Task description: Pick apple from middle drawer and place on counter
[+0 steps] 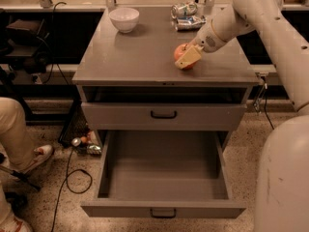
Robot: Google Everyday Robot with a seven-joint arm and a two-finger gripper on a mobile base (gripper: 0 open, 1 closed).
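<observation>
So the gripper (185, 60) is over the right side of the desk (140, 57), jaws opening round the apple (179, 51) resting on it. Down below, the middle drawer (164, 178) is wide open.

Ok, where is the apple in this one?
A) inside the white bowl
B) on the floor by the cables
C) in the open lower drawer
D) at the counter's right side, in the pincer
D: the apple is at the right side of the counter with the pincer opening round it, and the open middle drawer shows only its bare bottom.
</observation>
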